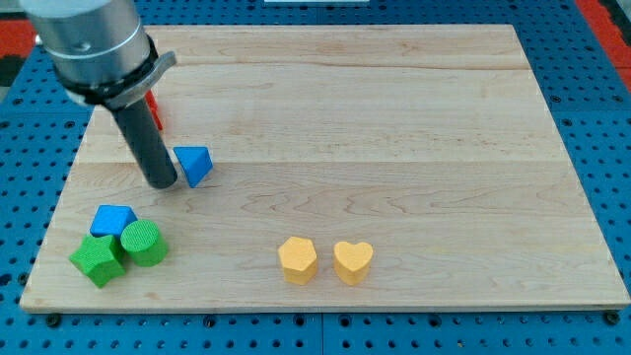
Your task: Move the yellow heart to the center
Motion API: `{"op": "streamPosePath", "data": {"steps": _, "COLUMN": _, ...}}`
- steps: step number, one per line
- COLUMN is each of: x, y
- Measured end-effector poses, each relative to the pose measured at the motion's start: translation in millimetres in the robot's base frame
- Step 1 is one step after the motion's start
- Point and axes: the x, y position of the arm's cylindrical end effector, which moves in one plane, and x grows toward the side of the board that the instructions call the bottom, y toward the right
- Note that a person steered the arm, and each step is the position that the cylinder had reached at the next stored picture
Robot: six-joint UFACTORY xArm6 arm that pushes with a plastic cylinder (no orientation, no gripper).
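The yellow heart (353, 262) lies near the desk's (394, 118) bottom edge, a little right of that edge's midpoint, with a yellow hexagon-like block (297, 259) just beside it on the view's left, the two apart by a narrow gap. The tool is a plain rod with nothing to open or close, so no jaw state applies; my tip (162, 182) rests on the desk near the left edge, just beside a blue triangular block (195, 165) on its right. A red block (154, 108) shows partly behind the rod, its shape hidden. Near the bottom left corner sit a blue block (113, 219), a green star-shaped block (98, 260) and a green cylinder (145, 243), clustered and touching.

The step in hand looks like the approach: my tip is well apart from the heart and nothing is being pushed toward the centre yet. The next move calls for bringing the tip round to the bottom-edge side of the heart, skirting the blue triangle and the hexagon, then pushing upward toward the middle of the desk. The close neighbour means contact should fall squarely on the heart alone.
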Motion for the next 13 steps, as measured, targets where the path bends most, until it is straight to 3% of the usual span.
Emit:
{"op": "streamPosePath", "data": {"steps": 1, "x": -8, "y": 69}}
{"op": "streamPosePath", "data": {"steps": 2, "x": -15, "y": 93}}
{"op": "streamPosePath", "data": {"steps": 3, "x": -23, "y": 67}}
{"op": "streamPosePath", "data": {"steps": 5, "x": -49, "y": 114}}
{"op": "streamPosePath", "data": {"steps": 6, "x": -36, "y": 120}}
{"op": "streamPosePath", "data": {"steps": 7, "x": 33, "y": 120}}
{"op": "streamPosePath", "data": {"steps": 9, "x": 94, "y": 81}}
{"op": "streamPosePath", "data": {"steps": 10, "x": 104, "y": 62}}
{"op": "streamPosePath", "data": {"steps": 11, "x": 147, "y": 62}}
{"op": "streamPosePath", "data": {"steps": 12, "x": 148, "y": 24}}
{"op": "streamPosePath", "data": {"steps": 13, "x": 107, "y": -10}}
